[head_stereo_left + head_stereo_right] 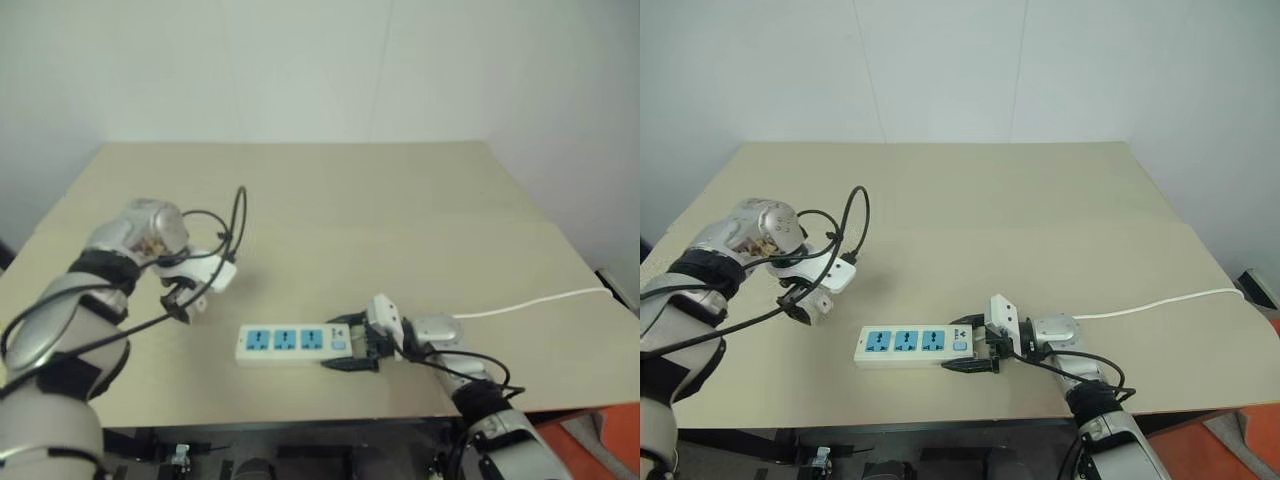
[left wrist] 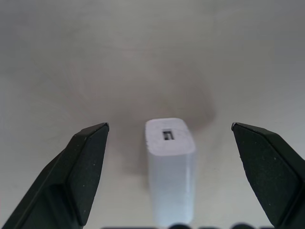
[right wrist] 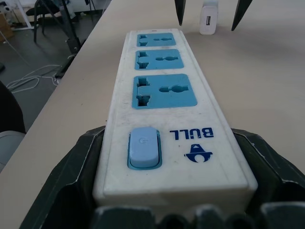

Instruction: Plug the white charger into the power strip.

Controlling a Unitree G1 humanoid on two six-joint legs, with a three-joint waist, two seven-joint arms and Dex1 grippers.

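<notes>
The power strip (image 1: 908, 345) lies flat on the tabletop (image 1: 1040, 230), its switch end pinched by the right pincer (image 1: 975, 350). To its left, the left pincer (image 2: 169, 131) points down, spread wide over the upright charger (image 2: 170, 162), without touching it.

The long white plastic power strip (image 1: 908, 345) lies flat on the tan tabletop (image 1: 970, 215), three blue socket faces up, every socket empty, pale-blue switch at the end where its thin white cord leaves. Just beyond the strip's opposite end, the small white boxy charger (image 2: 170, 164) stands upright on the tabletop, slotted port face showing.
</notes>
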